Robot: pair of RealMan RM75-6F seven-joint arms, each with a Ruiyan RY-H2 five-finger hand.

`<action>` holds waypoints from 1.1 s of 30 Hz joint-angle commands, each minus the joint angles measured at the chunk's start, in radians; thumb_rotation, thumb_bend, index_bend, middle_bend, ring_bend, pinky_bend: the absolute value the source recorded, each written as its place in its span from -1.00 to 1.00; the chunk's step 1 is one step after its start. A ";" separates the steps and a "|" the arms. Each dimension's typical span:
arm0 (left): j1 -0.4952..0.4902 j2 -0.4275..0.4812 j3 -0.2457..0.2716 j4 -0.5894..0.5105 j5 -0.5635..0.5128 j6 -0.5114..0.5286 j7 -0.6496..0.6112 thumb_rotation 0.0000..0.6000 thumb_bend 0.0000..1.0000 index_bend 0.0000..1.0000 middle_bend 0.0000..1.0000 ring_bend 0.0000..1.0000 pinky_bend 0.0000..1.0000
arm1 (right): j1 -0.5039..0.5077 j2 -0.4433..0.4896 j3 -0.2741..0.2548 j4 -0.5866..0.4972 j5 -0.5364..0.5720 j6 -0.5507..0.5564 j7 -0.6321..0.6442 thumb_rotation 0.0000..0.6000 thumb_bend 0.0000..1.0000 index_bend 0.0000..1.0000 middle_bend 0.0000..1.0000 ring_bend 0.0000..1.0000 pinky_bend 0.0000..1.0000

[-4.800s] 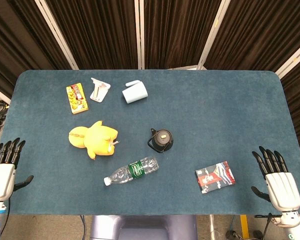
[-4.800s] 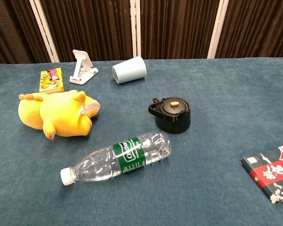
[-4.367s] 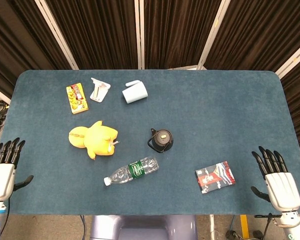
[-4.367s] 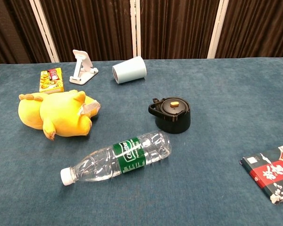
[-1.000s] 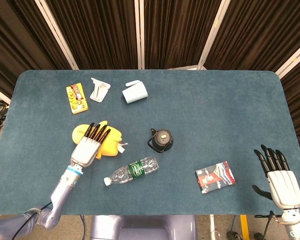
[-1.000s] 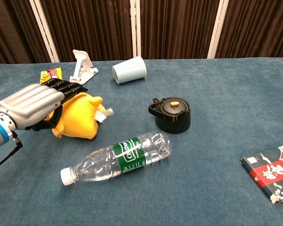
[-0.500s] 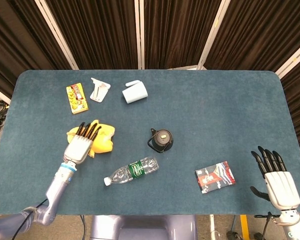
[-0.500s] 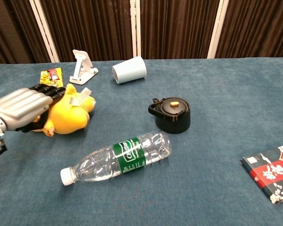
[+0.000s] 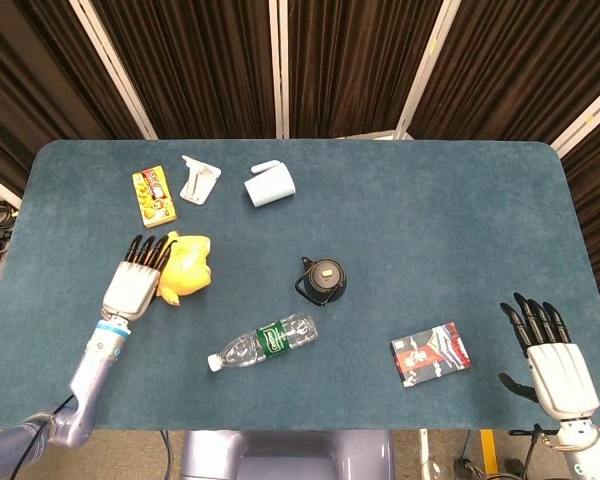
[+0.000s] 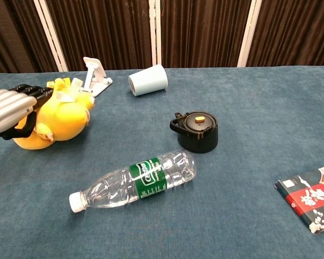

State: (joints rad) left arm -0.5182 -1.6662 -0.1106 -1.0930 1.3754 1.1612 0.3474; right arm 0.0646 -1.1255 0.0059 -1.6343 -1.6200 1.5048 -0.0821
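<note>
Since half a second ago my left hand (image 9: 132,282) has carried the yellow plush toy (image 9: 184,264) further toward the left of the frame, away from the water bottle (image 9: 263,342) and the black lid (image 9: 322,280). I have the fingers wrapped over the toy from its left side, gripping it; in the chest view it sits at the left edge and looks tipped up, though I cannot tell if it has cleared the blue table (image 9: 430,220) or is dragging on it. I hold it from that side because the arm comes in from the lower left corner. My right hand (image 9: 552,362) hangs spread and empty at the lower right, well apart from the dark packet (image 9: 429,353). At upper left sit the snack box (image 9: 153,196), white stand (image 9: 198,180) and tipped pale cup (image 9: 269,185).
</note>
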 commanded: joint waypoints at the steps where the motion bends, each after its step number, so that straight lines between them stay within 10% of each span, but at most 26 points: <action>1: 0.002 0.014 -0.011 -0.047 0.036 0.057 -0.036 1.00 1.00 -1.00 -1.00 -1.00 -1.00 | 0.000 0.001 0.001 0.001 0.001 0.001 0.002 1.00 -0.97 -1.00 -1.00 -1.00 -1.00; 10: 0.054 0.108 -0.033 -0.267 0.044 0.174 -0.046 1.00 1.00 -1.00 -1.00 -1.00 -1.00 | -0.001 0.006 0.004 0.001 0.005 0.006 0.014 1.00 -0.97 -1.00 -1.00 -1.00 -1.00; 21: 0.254 0.293 0.066 -0.558 0.047 0.371 0.062 1.00 0.99 -1.00 -1.00 -1.00 -1.00 | -0.007 0.009 0.005 -0.003 -0.002 0.021 0.011 1.00 -0.97 -1.00 -1.00 -1.00 -1.00; 27: 0.357 0.347 0.108 -0.572 0.055 0.468 0.020 1.00 0.47 -1.00 -1.00 -1.00 -1.00 | -0.006 0.007 0.002 -0.005 -0.011 0.020 0.003 1.00 -0.97 -1.00 -1.00 -1.00 -1.00; 33: 0.415 0.374 0.126 -0.566 0.068 0.506 -0.026 1.00 0.41 -1.00 -1.00 -1.00 -1.00 | -0.002 0.000 -0.004 -0.006 -0.020 0.011 -0.010 1.00 -0.97 -1.00 -1.00 -1.00 -1.00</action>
State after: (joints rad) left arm -0.1113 -1.2979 0.0105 -1.6607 1.4386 1.6616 0.3259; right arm 0.0622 -1.1245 0.0033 -1.6404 -1.6376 1.5168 -0.0897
